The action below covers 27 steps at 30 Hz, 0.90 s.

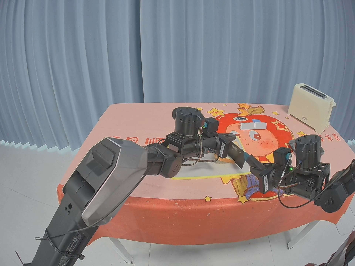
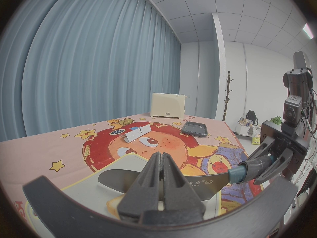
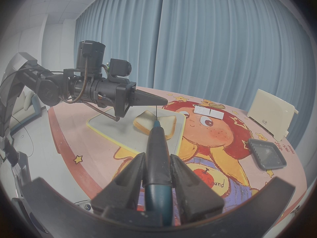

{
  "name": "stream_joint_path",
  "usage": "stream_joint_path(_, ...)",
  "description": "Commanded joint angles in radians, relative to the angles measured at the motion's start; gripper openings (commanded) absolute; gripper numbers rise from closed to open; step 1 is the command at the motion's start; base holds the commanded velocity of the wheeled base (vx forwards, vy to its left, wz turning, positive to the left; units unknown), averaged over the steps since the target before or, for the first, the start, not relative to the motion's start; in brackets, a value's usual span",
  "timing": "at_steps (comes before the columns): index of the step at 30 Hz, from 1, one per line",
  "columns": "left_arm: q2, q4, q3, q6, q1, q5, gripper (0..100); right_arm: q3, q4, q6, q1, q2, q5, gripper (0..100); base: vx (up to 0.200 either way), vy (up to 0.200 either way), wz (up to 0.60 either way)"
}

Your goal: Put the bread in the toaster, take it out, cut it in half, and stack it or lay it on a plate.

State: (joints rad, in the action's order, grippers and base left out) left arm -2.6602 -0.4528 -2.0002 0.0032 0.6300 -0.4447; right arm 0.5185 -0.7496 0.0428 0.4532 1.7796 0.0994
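A slice of bread (image 3: 163, 125) lies on the white cutting board (image 3: 115, 133) with a yellow rim. My right gripper (image 3: 158, 161) is shut on the handle of a knife (image 3: 157, 139). The knife's blade (image 2: 185, 182) stands on edge over the middle of the bread (image 2: 114, 206). My left gripper (image 2: 161, 157) is shut, empty, and rests on the back of the blade above the bread. In the head view, the left gripper (image 1: 233, 139) and right gripper (image 1: 257, 165) meet over the board (image 1: 207, 171). The cream toaster (image 1: 310, 106) stands at the far right corner.
A dark rectangular plate (image 3: 266, 153) lies in front of the toaster (image 3: 270, 113). A small white and blue packet (image 1: 253, 125) rests mid-table behind the board. The table's left end is bare cloth.
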Motion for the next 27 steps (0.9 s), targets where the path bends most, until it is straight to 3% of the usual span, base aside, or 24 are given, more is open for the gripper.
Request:
stream_joint_path(1, 0.002, 0.003, 0.000, -0.005, 0.005, -0.002, 0, -0.005, -0.002, 0.002, 0.001, 0.017, 0.000, 0, 0.000, 0.000, 0.00)
stream_joint_path(16, -0.007, -0.001, 0.000, -0.002, 0.000, 0.000, 0, 0.003, -0.004, 0.000, 0.001, 0.014, 0.000, 0, 0.000, 0.000, 0.00)
stream_joint_path(27, 0.114, 0.005, 0.000, -0.017, -0.003, -0.005, 0, 0.005, -0.004, 0.000, 0.001, 0.008, -0.001, 0, 0.000, 0.000, 0.00)
